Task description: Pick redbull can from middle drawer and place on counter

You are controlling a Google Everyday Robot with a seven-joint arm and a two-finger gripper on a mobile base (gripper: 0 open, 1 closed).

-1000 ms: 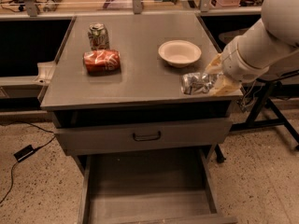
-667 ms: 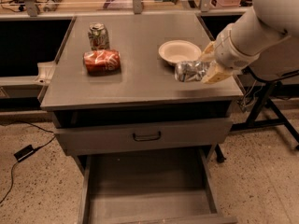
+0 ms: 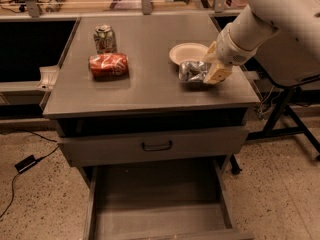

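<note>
The redbull can (image 3: 191,70), slim and shiny silver, lies sideways in my gripper (image 3: 204,71), which is opening. The can is over the right part of the counter (image 3: 150,84), just in front of a white bowl; I cannot tell whether it touches the surface. The middle drawer (image 3: 155,194) stands pulled open below, its flat grey floor bare. My white arm reaches in from the upper right.
A white bowl (image 3: 187,52) sits on the counter right behind the can. A red soda can (image 3: 108,65) lies on its side at the left, with a greenish-white can (image 3: 104,38) upright behind it. A shut drawer front with a black handle (image 3: 156,145) is above the open drawer.
My gripper has carried the can leftward and farther in over the counter, from the right edge to just in front of the bowl.
</note>
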